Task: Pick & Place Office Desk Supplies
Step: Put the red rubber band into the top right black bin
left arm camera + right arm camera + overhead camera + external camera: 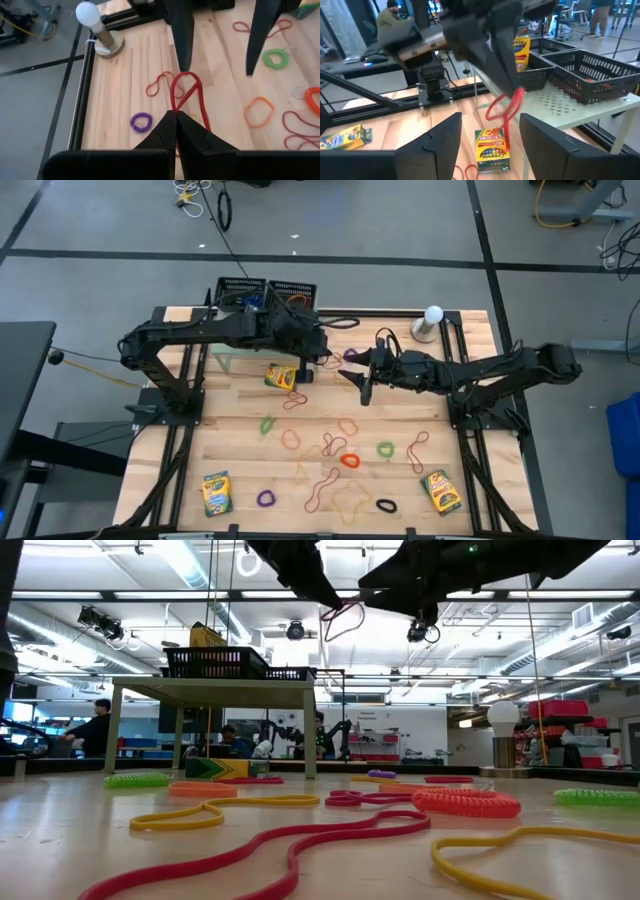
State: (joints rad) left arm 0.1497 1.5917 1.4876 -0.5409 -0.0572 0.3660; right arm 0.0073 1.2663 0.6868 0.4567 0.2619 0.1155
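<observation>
One red band [186,92] pinched in left gripper [176,117]; right gripper [490,135] spread, empty.

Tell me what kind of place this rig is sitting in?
Likely a robotics lab or shared workshop. Beyond the wooden table, the low view shows more robot arms on benches, people at workstations, and exposed ceiling lighting.

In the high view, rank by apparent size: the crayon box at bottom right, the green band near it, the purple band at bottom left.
1. Crayon box, clearly largest.
2. Green band and purple band look alike; no ranking between them.
</observation>
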